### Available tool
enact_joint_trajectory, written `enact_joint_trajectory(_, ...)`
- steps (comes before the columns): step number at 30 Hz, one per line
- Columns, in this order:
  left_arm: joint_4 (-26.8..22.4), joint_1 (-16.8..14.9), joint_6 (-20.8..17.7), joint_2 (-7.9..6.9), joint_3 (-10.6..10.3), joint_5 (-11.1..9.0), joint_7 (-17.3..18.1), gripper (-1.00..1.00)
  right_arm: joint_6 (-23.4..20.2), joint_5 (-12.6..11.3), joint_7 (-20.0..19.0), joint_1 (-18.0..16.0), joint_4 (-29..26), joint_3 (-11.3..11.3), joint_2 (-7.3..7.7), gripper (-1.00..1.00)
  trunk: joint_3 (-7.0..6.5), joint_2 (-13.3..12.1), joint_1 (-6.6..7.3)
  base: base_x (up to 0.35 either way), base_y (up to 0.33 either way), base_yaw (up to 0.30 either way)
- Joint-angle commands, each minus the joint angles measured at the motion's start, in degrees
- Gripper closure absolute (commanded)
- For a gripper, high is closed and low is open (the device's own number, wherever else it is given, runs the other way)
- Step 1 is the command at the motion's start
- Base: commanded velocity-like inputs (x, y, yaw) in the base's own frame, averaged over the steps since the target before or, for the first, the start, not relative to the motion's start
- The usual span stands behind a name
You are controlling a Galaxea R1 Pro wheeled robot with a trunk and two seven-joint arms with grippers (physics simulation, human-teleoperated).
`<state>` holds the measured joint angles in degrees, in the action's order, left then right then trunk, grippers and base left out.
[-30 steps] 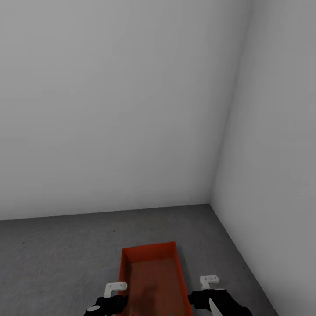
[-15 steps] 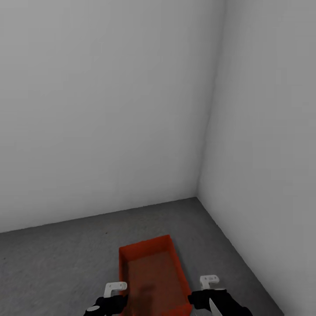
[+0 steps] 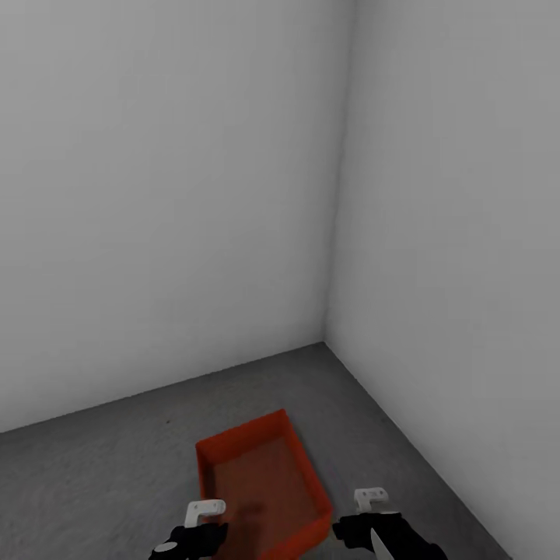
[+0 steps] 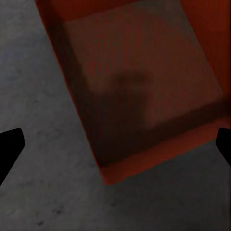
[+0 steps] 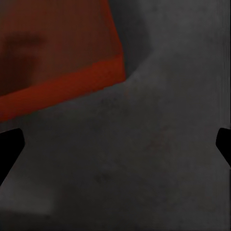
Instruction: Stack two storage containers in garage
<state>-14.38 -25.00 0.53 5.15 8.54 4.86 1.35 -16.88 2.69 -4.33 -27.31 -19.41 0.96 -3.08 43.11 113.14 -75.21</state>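
One orange-red open-topped storage container (image 3: 260, 486) lies flat on the dark grey concrete floor (image 3: 93, 467) of the garage, close to the corner of two pale walls. Its inside looks empty. My left wrist (image 3: 194, 533) and right wrist (image 3: 381, 529) sit at the bottom of the head view, on either side of the container's near end. The left gripper (image 4: 115, 149) hangs open above the container (image 4: 139, 82), apart from it. The right gripper (image 5: 115, 144) is open over bare floor, with the container's corner (image 5: 53, 57) beside it.
A plain pale wall (image 3: 155, 194) stands ahead and a second wall (image 3: 467, 233) closes the right side; they meet at a corner (image 3: 325, 342) just beyond the container. Bare concrete stretches to the left of the container.
The whole picture has swung: the wall corner and the container sit further left and skewed, and the container's near end now shows. The camera moved; both arms hold their place in view.
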Motion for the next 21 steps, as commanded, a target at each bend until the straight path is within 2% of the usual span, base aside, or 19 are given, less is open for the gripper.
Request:
enact_joint_trajectory(1,-0.03,-0.02,0.06,0.04,0.46,0.53,0.14,-1.0,-0.34,0.3,-0.16,-0.02,-0.1,0.09,0.0,-1.0,0.05,0.02,0.01,-0.011,0.023,-0.287)
enact_joint_trajectory(21,-0.03,0.01,0.0,0.12,0.43,0.61,0.12,-1.0,-0.51,0.3,-0.16,-0.02,-0.1,0.09,0.0,-1.0,0.05,0.02,0.01,-0.002,0.004,-0.287)
